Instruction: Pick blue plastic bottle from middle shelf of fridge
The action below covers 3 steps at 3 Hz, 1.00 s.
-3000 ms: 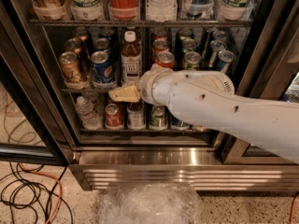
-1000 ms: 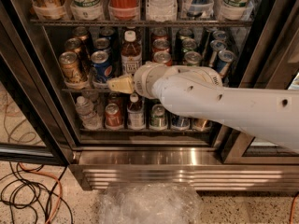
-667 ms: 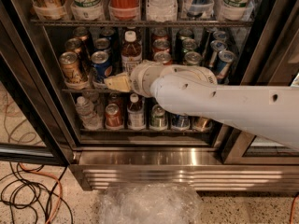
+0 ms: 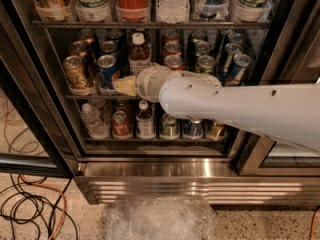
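The blue plastic bottle (image 4: 139, 53) stands upright on the middle shelf (image 4: 80, 97) of the fridge (image 4: 35, 89). It holds dark brown liquid and has a white cap and a pale label. Cans stand on both sides of it. My gripper (image 4: 125, 85) is at the end of the thick white arm (image 4: 225, 106), which reaches in from the right. It sits low at the bottle's base, slightly to its left, at the shelf's front edge. The arm's wrist hides the bottle's lower part.
A smaller white-capped bottle (image 4: 145, 119) and a ribbed water bottle (image 4: 90, 118) stand on the lower rack among cans. Big bottles fill the top rack (image 4: 150, 24). The steel base (image 4: 165, 184), a crumpled plastic sheet (image 4: 160, 219) and floor cables (image 4: 30, 204) lie below.
The arm has moved left and deeper into the fridge. The gripper has gone from in front of the bottle's base to slightly further left.
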{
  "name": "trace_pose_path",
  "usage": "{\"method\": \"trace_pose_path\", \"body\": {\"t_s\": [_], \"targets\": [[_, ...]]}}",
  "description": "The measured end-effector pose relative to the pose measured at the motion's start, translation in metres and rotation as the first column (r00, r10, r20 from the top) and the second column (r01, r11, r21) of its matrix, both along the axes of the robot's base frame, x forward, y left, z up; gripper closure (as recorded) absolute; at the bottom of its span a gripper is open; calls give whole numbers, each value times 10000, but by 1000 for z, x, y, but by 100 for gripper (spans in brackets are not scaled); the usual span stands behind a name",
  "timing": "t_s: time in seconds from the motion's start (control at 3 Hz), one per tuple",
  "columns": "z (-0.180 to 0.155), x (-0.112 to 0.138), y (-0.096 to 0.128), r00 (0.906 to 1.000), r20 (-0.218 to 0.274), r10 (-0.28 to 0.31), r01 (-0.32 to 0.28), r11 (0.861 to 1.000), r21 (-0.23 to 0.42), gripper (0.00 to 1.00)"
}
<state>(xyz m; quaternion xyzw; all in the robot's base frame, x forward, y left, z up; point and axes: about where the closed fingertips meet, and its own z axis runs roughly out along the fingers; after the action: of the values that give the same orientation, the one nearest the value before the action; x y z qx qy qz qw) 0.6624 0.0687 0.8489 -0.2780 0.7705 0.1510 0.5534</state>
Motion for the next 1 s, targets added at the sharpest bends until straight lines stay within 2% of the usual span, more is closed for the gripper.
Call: {"method": "trace_pose_path", "body": {"t_s": [1.0], "targets": [[1,6,4,10000,2,-68,68,10000,-44,75]]}}
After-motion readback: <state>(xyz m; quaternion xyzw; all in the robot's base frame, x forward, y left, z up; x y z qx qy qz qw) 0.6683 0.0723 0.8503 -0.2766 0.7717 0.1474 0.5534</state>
